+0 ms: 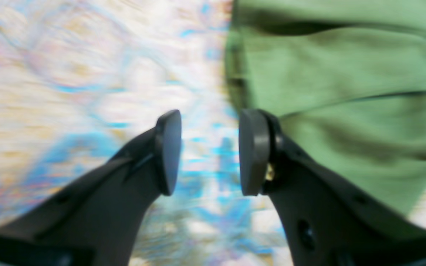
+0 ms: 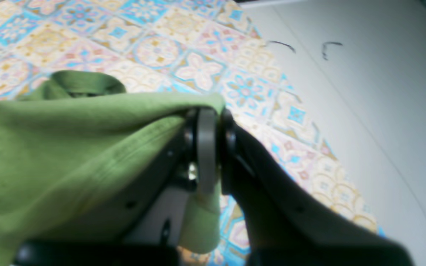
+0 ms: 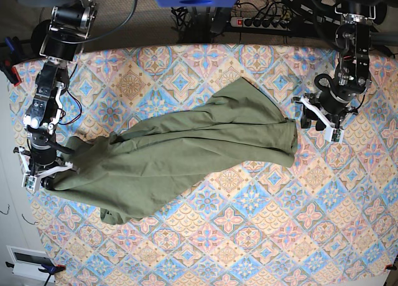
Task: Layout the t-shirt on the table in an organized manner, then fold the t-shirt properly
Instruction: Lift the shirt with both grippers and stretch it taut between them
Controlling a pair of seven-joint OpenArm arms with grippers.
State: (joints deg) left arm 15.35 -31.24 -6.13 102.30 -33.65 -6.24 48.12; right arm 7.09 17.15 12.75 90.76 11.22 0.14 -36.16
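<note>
The right gripper (image 2: pixel 213 147) is clamped on an edge of the t-shirt (image 3: pixel 180 155), which sprawls crumpled across the table (image 3: pixel 261 236), so laying out looks unfinished. Farther off, the left gripper (image 1: pixel 209 151) hangs parted and empty beside the cloth; it probably needs a hold opposite, though blur hides the hem.

The t-shirt (image 3: pixel 180 155) is plain olive green; the table (image 3: pixel 249 236) shows pink, blue and cream floral diamond tiles.
</note>
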